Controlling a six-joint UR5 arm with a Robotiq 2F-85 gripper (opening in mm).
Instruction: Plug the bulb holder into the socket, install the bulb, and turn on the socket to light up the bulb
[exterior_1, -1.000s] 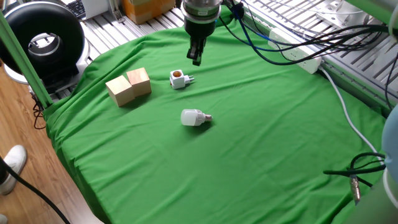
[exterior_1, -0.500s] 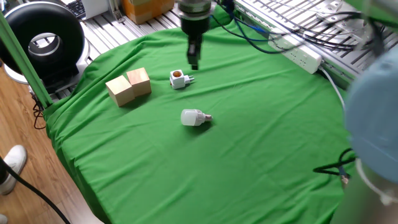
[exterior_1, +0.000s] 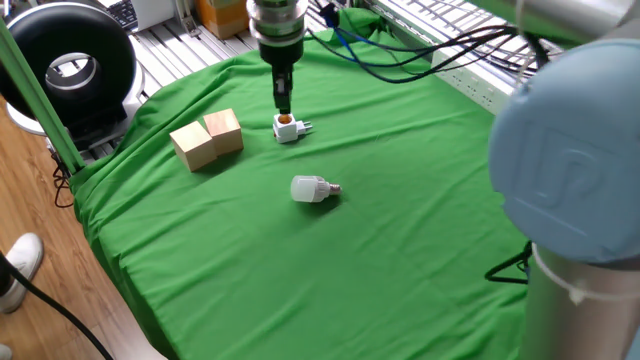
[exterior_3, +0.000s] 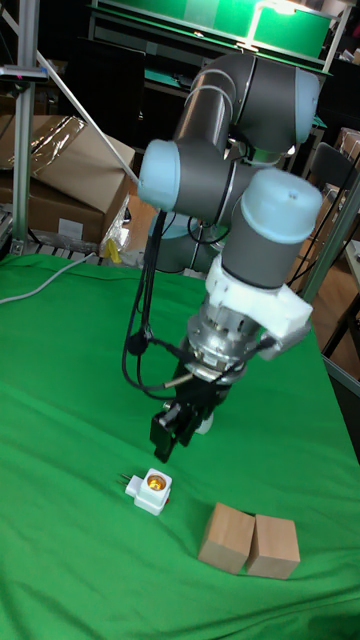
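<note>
The bulb holder (exterior_1: 288, 127), a small white cube with an orange-brown opening facing up, lies on the green cloth with its prongs pointing sideways; it also shows in the tall fixed view (exterior_3: 152, 489). My gripper (exterior_1: 284, 106) hangs just above and behind it, not touching, and its black fingers (exterior_3: 165, 438) are partly open with nothing between them. The bulb (exterior_1: 313, 189) lies on its side nearer the front, metal base to the right. The socket is mostly visible, left of my arm's large joint (exterior_1: 570, 170).
Two wooden blocks (exterior_1: 207, 138) sit side by side left of the bulb holder, also seen in the tall fixed view (exterior_3: 250, 541). Black and blue cables (exterior_1: 420, 60) trail over the back right. A white cable (exterior_3: 35, 290) lies on the cloth.
My gripper has moved left and lowered, from behind and to the right of the bulb holder to just above it. The arm's big joint has swung in.
</note>
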